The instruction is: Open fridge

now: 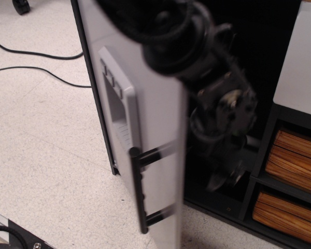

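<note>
Fridge [160,129] upright on the speckled floor [46,155] in the middle of the single view, silver-grey door swung well out from its black frame and seen almost edge-on, grey dispenser recess [119,106] on the door's face, long black bar handle [140,189] low near the door's free edge. Gripper [223,179], blurred and dark, hanging just behind the door's free edge against the black interior, too smeared to tell whether spread or pressed together. Dark shelf unit [264,171] with wooden-look drawers [293,155] toward the right edge, black cables [26,62] across the floor toward the upper left.
</note>
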`<state>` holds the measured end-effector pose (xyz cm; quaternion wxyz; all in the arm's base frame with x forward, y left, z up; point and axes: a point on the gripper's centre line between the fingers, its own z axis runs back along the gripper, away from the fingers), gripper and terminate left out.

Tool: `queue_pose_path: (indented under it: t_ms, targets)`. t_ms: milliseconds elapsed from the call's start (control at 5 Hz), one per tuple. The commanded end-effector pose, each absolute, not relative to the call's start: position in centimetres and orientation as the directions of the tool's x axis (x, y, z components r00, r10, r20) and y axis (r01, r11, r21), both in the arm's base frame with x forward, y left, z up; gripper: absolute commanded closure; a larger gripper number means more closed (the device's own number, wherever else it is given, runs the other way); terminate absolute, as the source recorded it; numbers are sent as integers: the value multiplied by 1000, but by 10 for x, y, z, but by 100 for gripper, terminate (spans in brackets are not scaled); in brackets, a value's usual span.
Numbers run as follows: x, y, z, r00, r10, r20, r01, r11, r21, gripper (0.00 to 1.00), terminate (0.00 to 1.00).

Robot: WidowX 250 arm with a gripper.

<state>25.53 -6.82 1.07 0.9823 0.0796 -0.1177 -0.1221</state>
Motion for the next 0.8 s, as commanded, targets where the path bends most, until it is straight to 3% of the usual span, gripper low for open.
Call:
queue_pose_path:
  t_ms: [0, 400, 600]
  targets:
    - [246, -9, 32, 945, -251, 209, 218, 961, 169, 0, 0]
    - [231, 41, 53, 957, -246, 157, 227, 966, 127, 0, 0]
    - [227, 58, 50, 960, -238, 146, 218, 966, 138, 0, 100]
